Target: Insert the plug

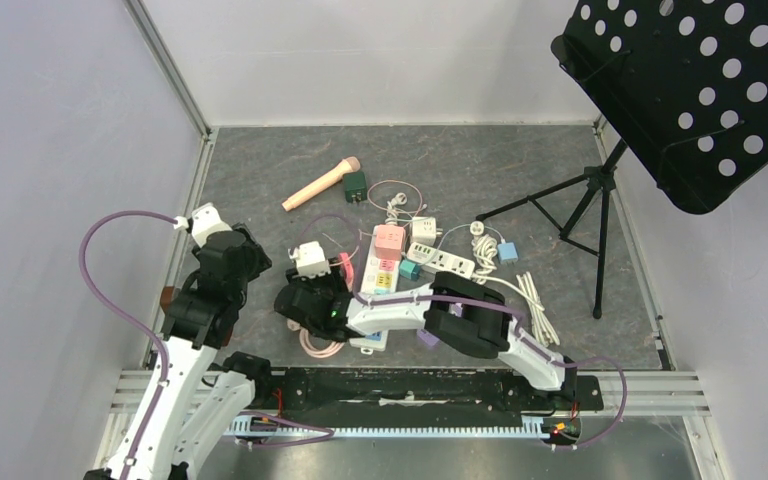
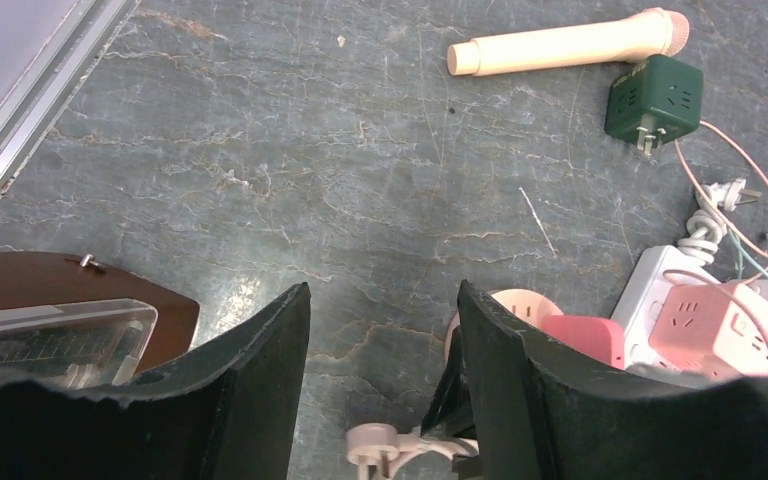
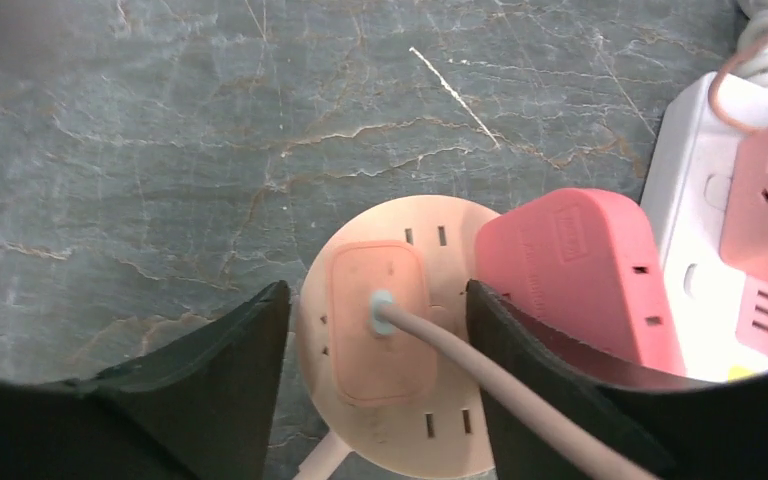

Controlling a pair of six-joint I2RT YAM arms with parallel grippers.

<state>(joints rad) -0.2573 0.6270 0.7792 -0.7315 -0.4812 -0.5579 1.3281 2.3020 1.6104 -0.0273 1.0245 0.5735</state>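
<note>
Plug (image 3: 378,335): peach, flat, rounded-rectangle, sitting flush in the top face of a round peach socket hub (image 3: 390,225) on the grey marbled table (image 2: 260,150). Its peach cable (image 3: 460,370) leaves the plug's middle and runs toward the bottom right of the right wrist view.

Right gripper (image 3: 378,295): directly over the plug, jaws spread, one finger on each side. A sliver of hub shows between each finger and the plug, so nothing is gripped.

Pink adapter (image 3: 570,270): just beside the hub on its right, touching or overlapping its edge, can't tell which. Beyond it is a white power strip (image 3: 690,200) with more pink blocks plugged in.

Left gripper (image 2: 382,295): to the left of the hub, jaws wide, bare table between them, holding nothing. In its view the hub edge peeks out past the right finger.

Green cube adapter (image 2: 655,95): farther out on the table, prongs down toward the strip. A peach wand-shaped thing (image 2: 560,45) lies just beside it.

Brown flat thing (image 2: 60,290) with a clear plastic piece on it sits at the left table edge, near the left arm.

Black perforated music stand (image 1: 700,90) stands on a tripod at the right, well apart from the arms.
</note>
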